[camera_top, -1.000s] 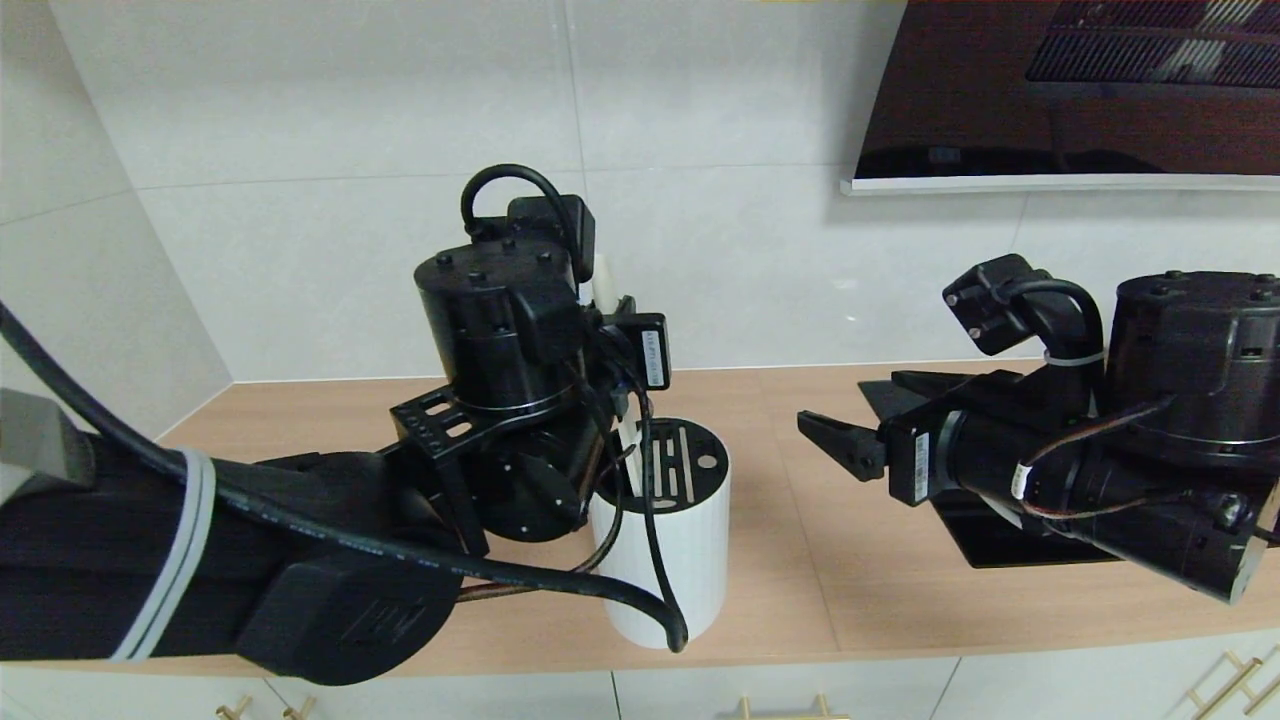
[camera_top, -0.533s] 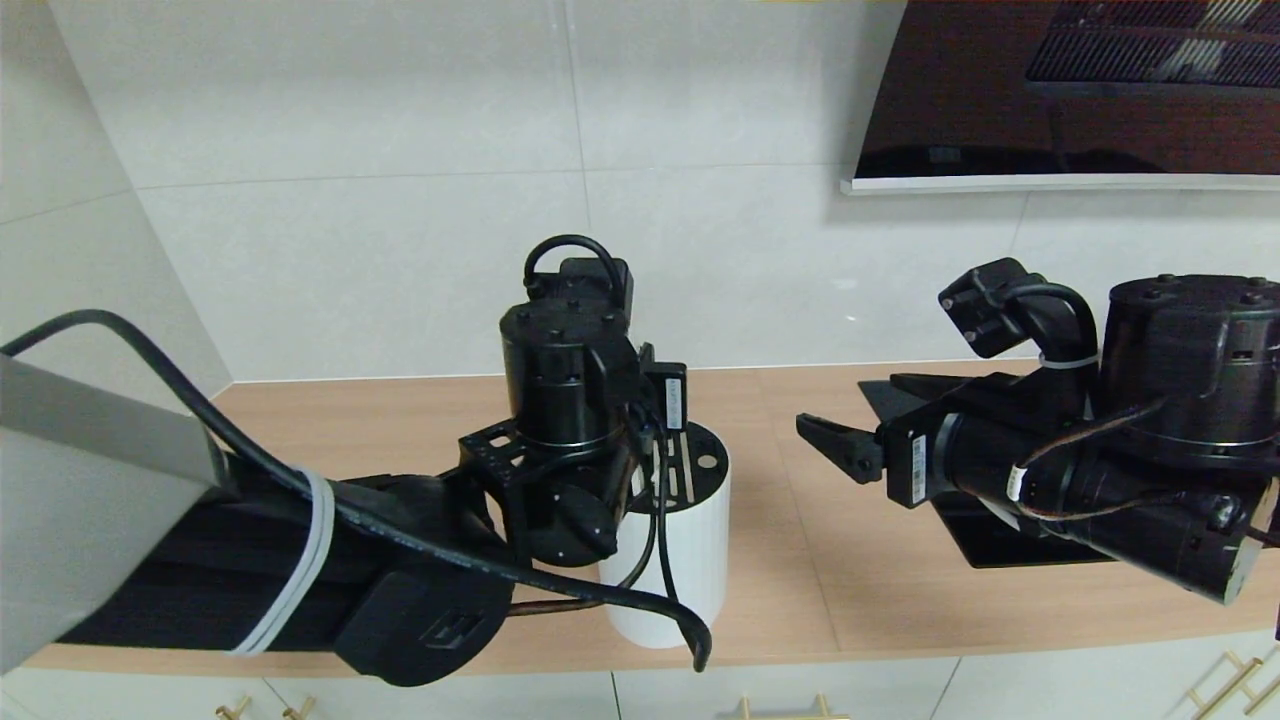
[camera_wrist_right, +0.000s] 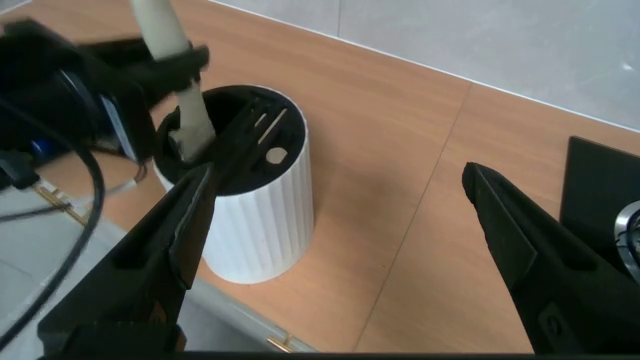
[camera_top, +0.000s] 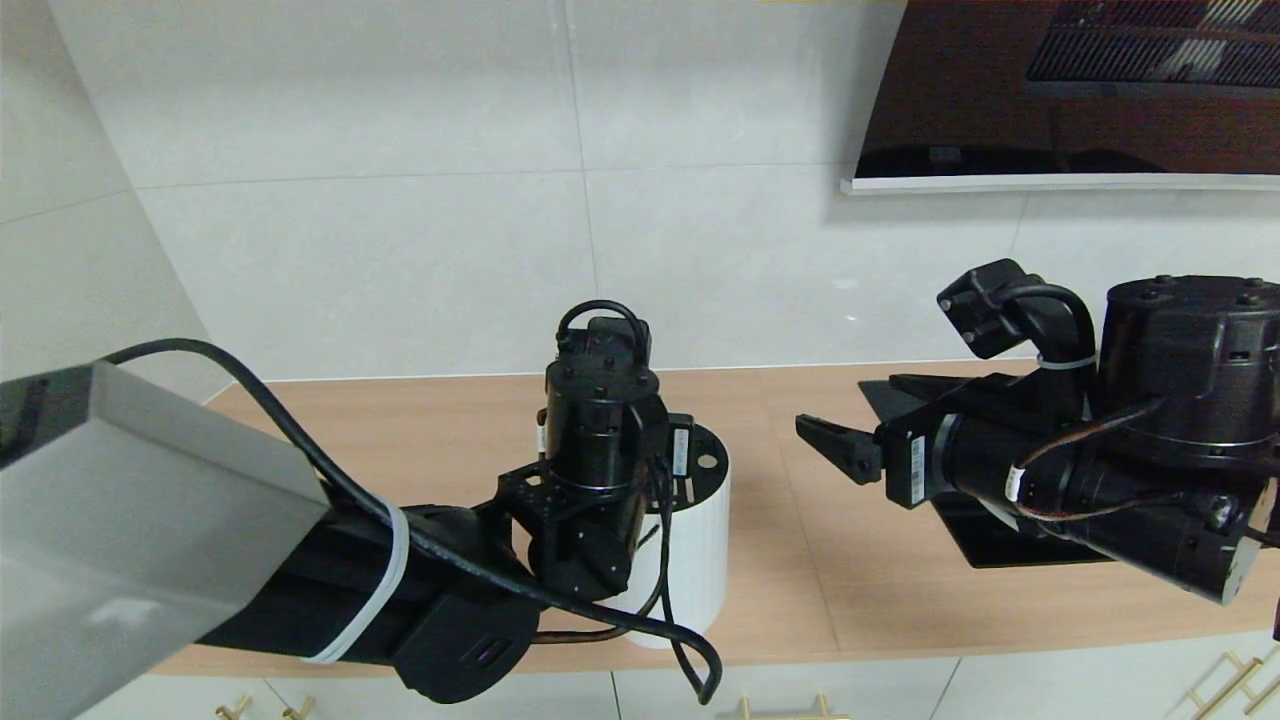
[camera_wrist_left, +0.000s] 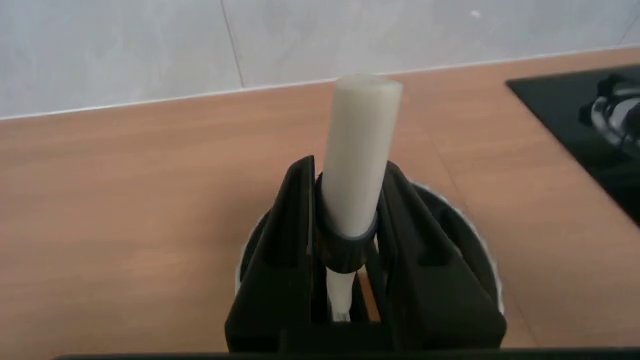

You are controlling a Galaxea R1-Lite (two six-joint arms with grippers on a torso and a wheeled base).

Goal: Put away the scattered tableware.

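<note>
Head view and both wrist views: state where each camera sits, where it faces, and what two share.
Head view: on the head, facing forward and down at the counter; left arm and right arm show.
Left wrist view: on the left wrist, looking along the left gripper, shut on a white-handled utensil above the white holder.
Right wrist view: on the right wrist, looking past the open right gripper at the holder.
Shared: both wrist views show utensil and holder.

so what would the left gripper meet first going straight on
The left gripper points nearly level over the slotted top of the white utensil holder toward the back wall, likely first contact; its cream-handled utensil seems in a slot.
</note>
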